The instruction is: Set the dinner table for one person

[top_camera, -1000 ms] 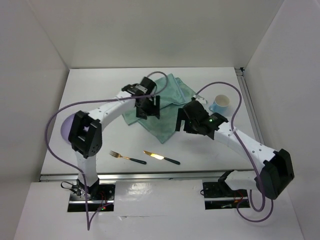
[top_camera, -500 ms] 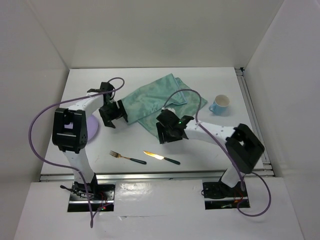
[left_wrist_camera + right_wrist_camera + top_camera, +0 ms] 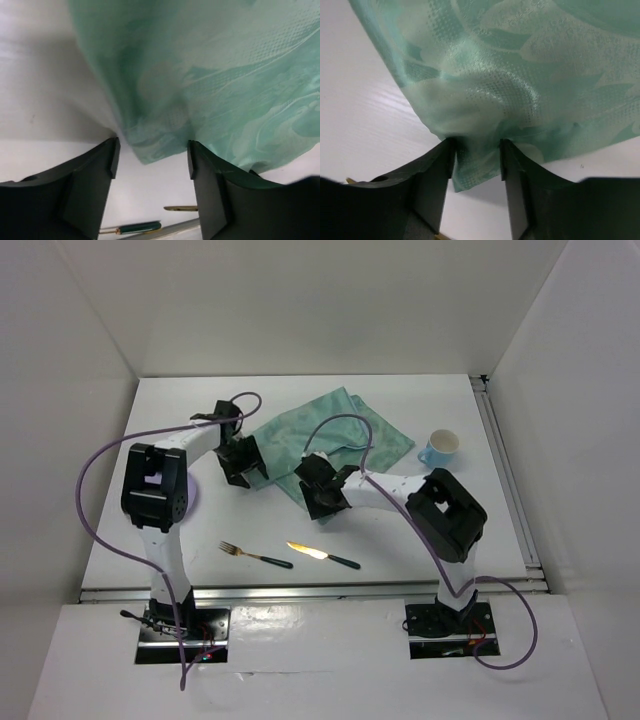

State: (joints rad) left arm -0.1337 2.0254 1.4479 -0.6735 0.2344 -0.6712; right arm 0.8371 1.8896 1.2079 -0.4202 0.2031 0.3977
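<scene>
The teal cloth (image 3: 335, 435) lies spread on the white dinner table (image 3: 420, 535). My left gripper (image 3: 243, 462) stands at the cloth's left corner. In the left wrist view that gripper (image 3: 152, 145) is open, and the corner of the cloth (image 3: 200, 75) reaches in between its tips. My right gripper (image 3: 322, 490) is at the near corner. In the right wrist view this gripper (image 3: 476, 145) is closing around a puckered fold of the cloth (image 3: 520, 65), and the corner hangs a little off the table.
A fork (image 3: 255, 556) and a knife (image 3: 322, 555) with dark green handles lie near the front edge. A light blue cup (image 3: 440, 448) stands at the right. A purple plate (image 3: 192, 495) shows partly under the left arm. Metal rails run along the front and right edges.
Both arms have swung left and down onto the cloth's corners. The right jaws have narrowed around the fold; the left jaws have widened, then narrowed. The cloth lies much as before.
</scene>
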